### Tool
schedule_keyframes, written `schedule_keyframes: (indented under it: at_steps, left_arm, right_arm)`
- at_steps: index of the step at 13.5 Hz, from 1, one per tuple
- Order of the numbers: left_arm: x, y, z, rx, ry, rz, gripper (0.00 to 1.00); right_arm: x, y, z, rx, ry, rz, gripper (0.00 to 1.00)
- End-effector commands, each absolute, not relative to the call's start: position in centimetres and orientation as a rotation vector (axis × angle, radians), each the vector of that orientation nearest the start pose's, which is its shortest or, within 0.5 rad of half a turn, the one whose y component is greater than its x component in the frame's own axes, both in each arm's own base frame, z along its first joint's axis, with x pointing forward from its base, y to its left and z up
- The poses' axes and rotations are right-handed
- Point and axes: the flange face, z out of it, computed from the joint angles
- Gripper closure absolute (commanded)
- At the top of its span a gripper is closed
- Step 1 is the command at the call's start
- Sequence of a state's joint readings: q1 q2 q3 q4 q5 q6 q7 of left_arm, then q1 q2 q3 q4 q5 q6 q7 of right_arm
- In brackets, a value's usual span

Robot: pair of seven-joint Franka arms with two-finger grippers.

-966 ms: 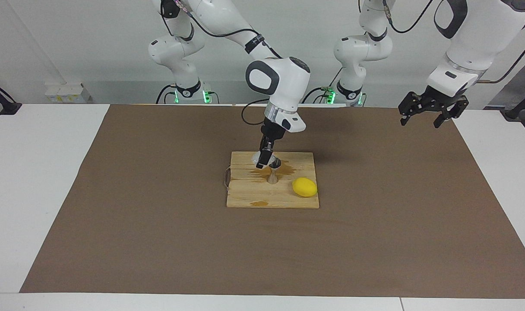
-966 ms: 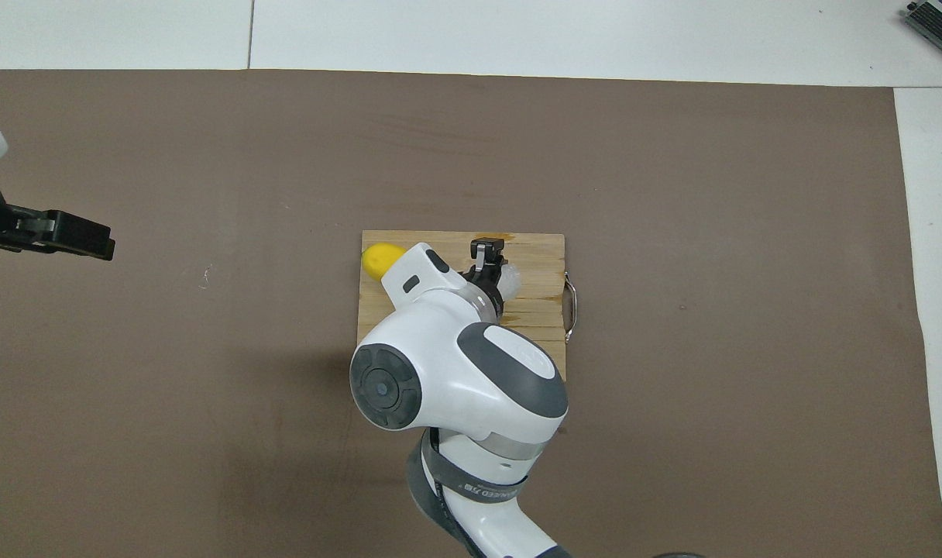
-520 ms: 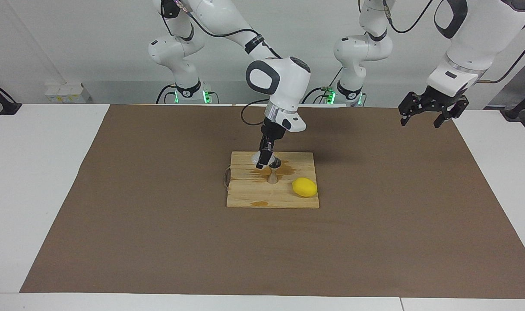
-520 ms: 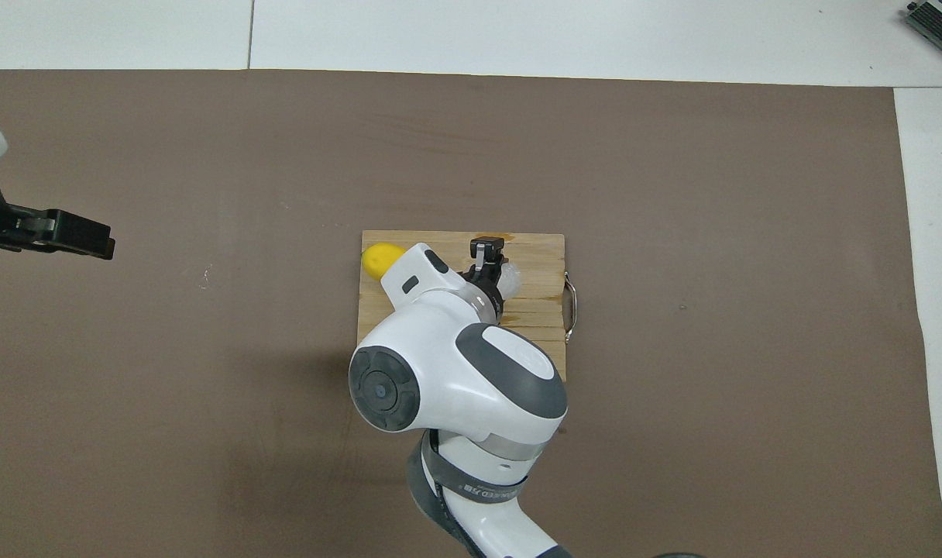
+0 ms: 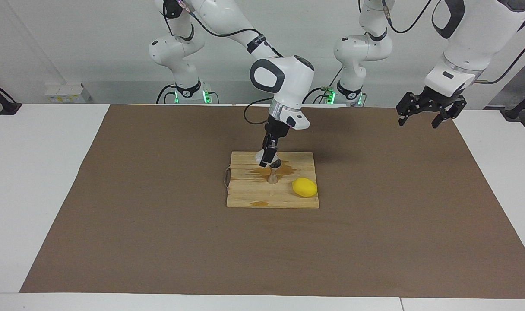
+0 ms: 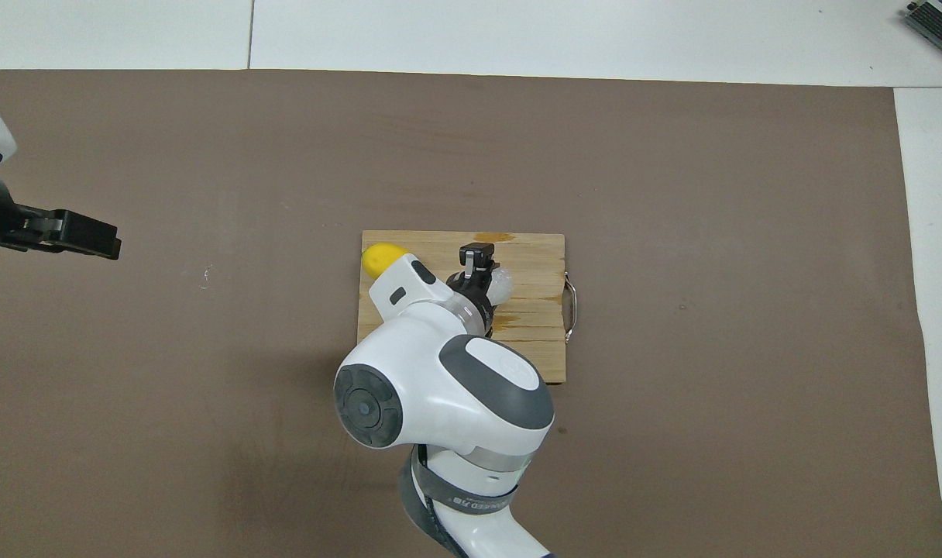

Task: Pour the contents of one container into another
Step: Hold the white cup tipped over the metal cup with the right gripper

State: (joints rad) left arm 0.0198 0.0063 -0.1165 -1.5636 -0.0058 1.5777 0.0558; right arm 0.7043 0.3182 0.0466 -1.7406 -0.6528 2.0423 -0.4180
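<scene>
jaws pinched on the clear cup [image 5: 260, 156], the right gripper [image 5: 267, 160] tips it over the jigger [image 5: 273, 176] on the wooden board [image 5: 249, 190]; the left gripper [image 5: 422, 115] waits, jaws spread, over the brown mat [image 5: 159, 216]. no writing on them is legible.

Both arms [image 5: 228, 19] have glossy white rounded shells with dark grey oval panels at the joints. Black cables loop along the upper links, clipped by a black band. Each base ring glows green [image 5: 176, 96]. Just above the black jaws sits a white wrist block with a small dark slot and a silvery collar.
</scene>
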Motion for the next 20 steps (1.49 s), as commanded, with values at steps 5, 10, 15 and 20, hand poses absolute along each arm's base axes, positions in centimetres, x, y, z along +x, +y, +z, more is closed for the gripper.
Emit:
schedule_keyframes:
  at_steps: [5,10,15,20]
  left_arm:
    - [55.51,-5.66,62.28,-3.145,0.22,-0.033,0.0]
    - [55.54,-5.66,62.23,-3.145,0.22,-0.036,0.0]
    - [55.51,-5.83,62.09,-3.146,0.212,-0.031,0.0]
    - [55.5,-6.16,62.1,-3.144,0.219,-0.033,0.0]
  right_arm:
    - [50.0,41.6,40.23,1.878,1.698,0.11,0.61]
    - [50.09,41.53,40.41,1.88,1.694,0.114,0.61]
    - [50.42,41.19,40.49,1.888,1.687,0.114,0.61]
    - [50.68,40.93,40.55,1.9,1.682,0.115,0.61]
